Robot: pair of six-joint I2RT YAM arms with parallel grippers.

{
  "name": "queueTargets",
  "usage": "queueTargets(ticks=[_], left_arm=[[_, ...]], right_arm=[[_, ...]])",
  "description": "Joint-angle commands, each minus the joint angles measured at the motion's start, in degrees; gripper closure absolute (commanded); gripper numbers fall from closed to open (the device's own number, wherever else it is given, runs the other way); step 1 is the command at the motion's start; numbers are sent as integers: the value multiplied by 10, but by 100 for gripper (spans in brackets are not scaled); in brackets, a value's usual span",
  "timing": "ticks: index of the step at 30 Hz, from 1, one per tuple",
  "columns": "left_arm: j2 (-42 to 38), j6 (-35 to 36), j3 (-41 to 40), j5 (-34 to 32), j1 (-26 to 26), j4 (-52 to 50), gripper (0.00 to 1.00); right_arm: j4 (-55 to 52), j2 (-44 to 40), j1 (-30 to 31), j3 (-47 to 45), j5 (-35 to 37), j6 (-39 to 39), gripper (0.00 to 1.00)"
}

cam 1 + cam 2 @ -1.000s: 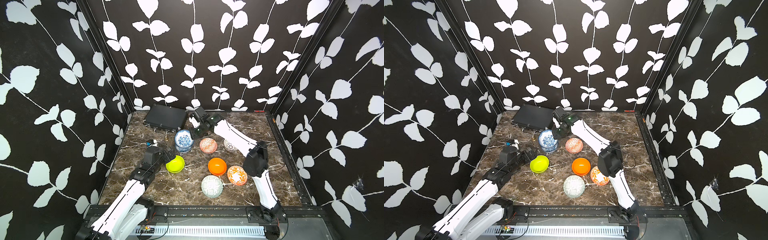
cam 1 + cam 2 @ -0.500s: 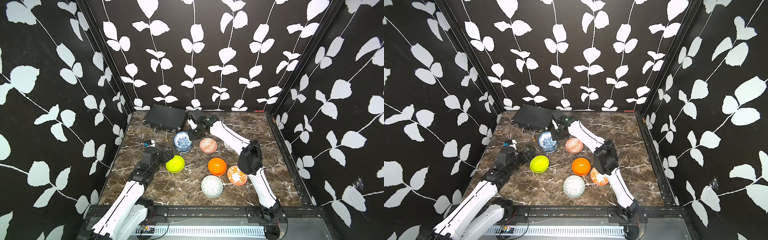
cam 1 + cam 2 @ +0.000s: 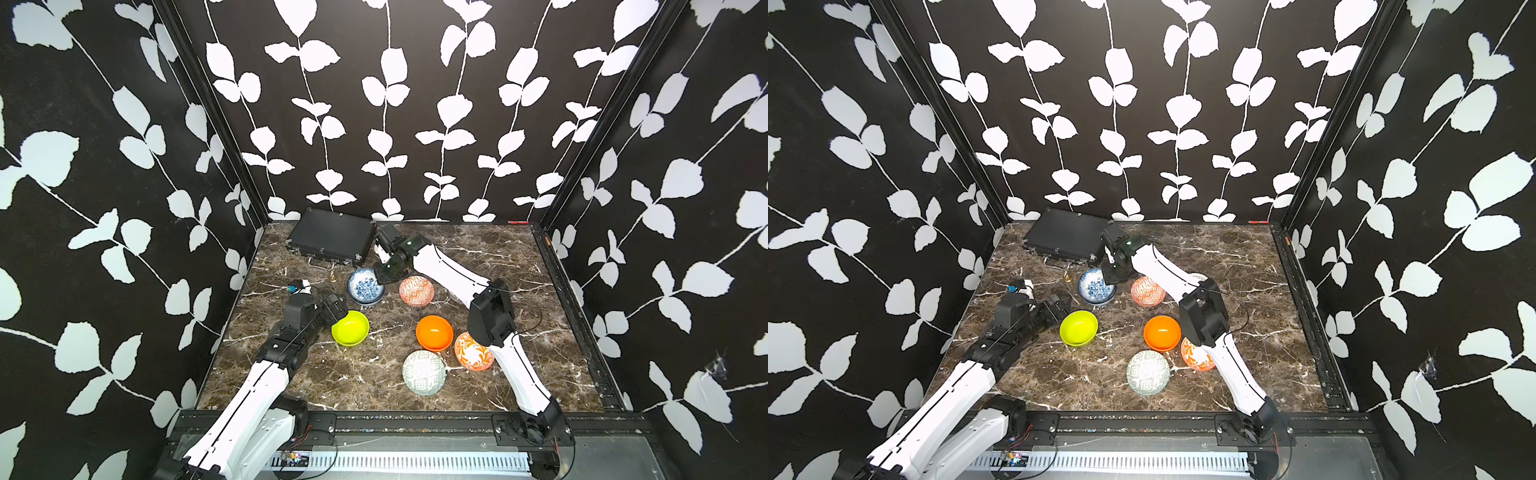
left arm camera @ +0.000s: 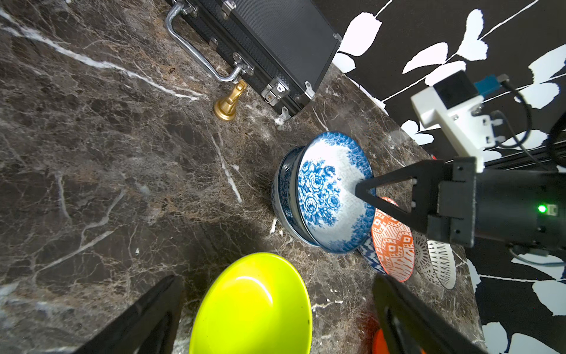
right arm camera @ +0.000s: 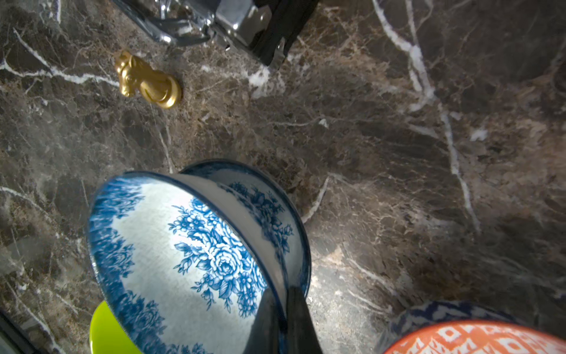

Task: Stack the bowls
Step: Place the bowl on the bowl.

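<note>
Notably, over the last second the right arm's (image 3: 449,270) black elbow has swung toward the left of both top views. The white lattice bowl (image 4: 438,263), plain to see before, is now almost hidden behind the white forearm. The loose bowls have not moved.

The right jaws are pinched tight on the rim of the upper blue floral bowl (image 5: 183,245), which leans steeply inside the lower blue floral bowl (image 5: 269,199). The pair sits at mid-frame, just below the black case (image 3: 330,239). The left jaws stand wide on either side of the lime bowl (image 3: 350,329), left of centre; they seem not to touch it, though the angle is poor.

Right of the blue pair lies an orange-white patterned bowl (image 3: 417,290). Lower down are the plain orange bowl (image 3: 434,332), a second orange-white bowl (image 3: 471,352) and the pale green patterned bowl (image 3: 424,372).

All the bowls are round, shallow and glossy, and the lime one carries a bright highlight. The desk (image 3: 478,249) is brown marble with white veins. The case has a woven-looking skin, a chrome handle and latches. A shiny gold chess knight (image 4: 229,102) stands beside it.
</note>
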Motion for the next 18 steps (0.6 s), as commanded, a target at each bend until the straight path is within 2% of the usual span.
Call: queueTargets(ticks=[1, 18], left_arm=[[0, -3, -6, 3, 4, 10, 1], [-1, -7, -8, 1, 5, 8, 1]], right_arm=[[-5, 6, 2, 29, 12, 9, 100], [-17, 14, 10, 33, 23, 7, 100]])
